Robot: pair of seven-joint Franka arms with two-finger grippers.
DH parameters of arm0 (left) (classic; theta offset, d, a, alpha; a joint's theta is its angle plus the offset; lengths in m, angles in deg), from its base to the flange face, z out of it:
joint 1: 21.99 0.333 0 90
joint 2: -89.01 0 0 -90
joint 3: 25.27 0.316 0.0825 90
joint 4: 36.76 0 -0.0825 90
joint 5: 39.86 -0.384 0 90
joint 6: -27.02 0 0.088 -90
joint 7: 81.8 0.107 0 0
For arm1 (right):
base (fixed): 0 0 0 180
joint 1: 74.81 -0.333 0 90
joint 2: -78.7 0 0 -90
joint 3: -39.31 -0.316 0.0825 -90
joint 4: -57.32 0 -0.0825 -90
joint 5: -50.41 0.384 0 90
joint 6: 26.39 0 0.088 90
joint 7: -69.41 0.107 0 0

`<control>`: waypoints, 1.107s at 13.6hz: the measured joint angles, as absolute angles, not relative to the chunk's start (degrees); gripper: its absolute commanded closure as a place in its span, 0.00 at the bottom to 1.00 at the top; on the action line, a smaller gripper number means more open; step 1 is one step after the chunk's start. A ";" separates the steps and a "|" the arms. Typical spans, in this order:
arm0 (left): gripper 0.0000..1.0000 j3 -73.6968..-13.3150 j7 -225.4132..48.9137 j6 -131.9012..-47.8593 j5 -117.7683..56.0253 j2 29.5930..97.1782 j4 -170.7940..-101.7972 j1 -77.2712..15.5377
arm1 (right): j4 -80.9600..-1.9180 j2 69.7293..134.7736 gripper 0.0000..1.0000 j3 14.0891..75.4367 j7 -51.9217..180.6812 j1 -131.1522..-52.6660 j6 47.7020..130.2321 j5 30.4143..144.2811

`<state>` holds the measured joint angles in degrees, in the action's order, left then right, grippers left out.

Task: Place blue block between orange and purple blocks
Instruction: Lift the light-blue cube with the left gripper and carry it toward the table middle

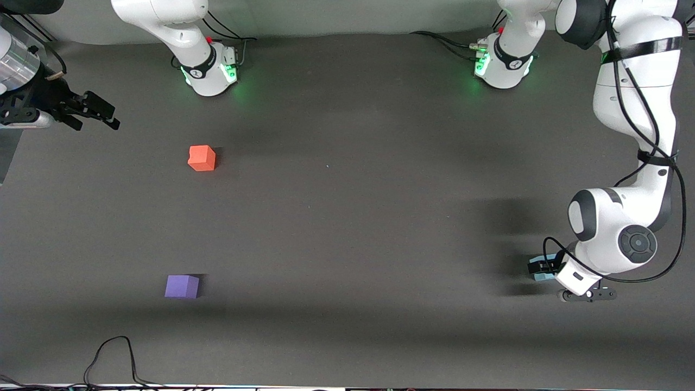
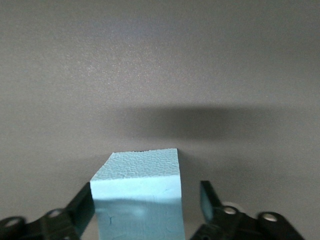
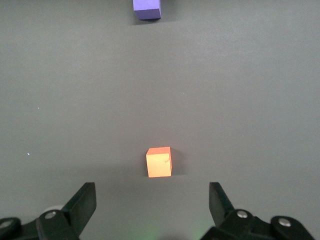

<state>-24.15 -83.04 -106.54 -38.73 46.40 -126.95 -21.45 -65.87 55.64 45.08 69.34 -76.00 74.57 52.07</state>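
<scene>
The light blue block (image 1: 543, 276) sits on the dark table at the left arm's end, partly hidden by the left hand. My left gripper (image 1: 543, 267) is low around it. In the left wrist view the blue block (image 2: 140, 200) stands between the fingers of the left gripper (image 2: 146, 194). One finger is against it and the other stands a little off it, so the jaws are open. The orange block (image 1: 202, 158) and the purple block (image 1: 182, 286) sit toward the right arm's end, the purple one nearer the camera. My right gripper (image 1: 89, 111) waits open and empty in the air; its wrist view shows the right gripper (image 3: 152, 190), the orange block (image 3: 159, 162) and the purple block (image 3: 147, 9).
The two arm bases (image 1: 209, 70) (image 1: 502, 65) stand at the table's edge farthest from the camera. A black cable (image 1: 117, 353) loops on the table at the edge nearest the camera, toward the right arm's end.
</scene>
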 measured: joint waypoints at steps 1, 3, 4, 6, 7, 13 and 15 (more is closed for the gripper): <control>0.47 -24.14 -83.41 -106.52 -38.64 46.40 -126.95 -21.42 | -66.09 55.64 0.00 45.08 69.33 -76.00 74.57 52.07; 0.47 -24.14 -84.37 -106.51 -38.62 46.43 -126.93 -21.43 | -66.53 55.64 0.00 45.08 69.33 -76.00 74.72 52.07; 0.47 -24.14 -84.59 -106.51 -38.61 46.47 -126.92 -21.43 | -66.54 55.64 0.00 45.08 69.32 -76.00 74.75 52.07; 0.47 -24.16 -84.77 -106.45 -38.60 46.58 -126.79 -21.44 | -66.54 55.64 0.00 45.08 69.31 -76.00 74.76 52.07; 0.47 -24.16 -84.78 -105.58 -38.59 46.79 -126.33 -21.44 | -66.55 55.64 0.00 45.08 69.31 -76.00 74.76 52.07; 0.47 -24.17 -84.76 -80.87 -38.61 56.06 -115.73 -21.50 | -66.54 55.61 0.00 44.94 68.38 -76.65 74.87 52.03; 0.47 -24.95 -85.04 -75.80 -38.29 59.49 -114.68 -22.57 | -66.51 55.57 0.00 44.86 68.37 -77.39 74.92 52.00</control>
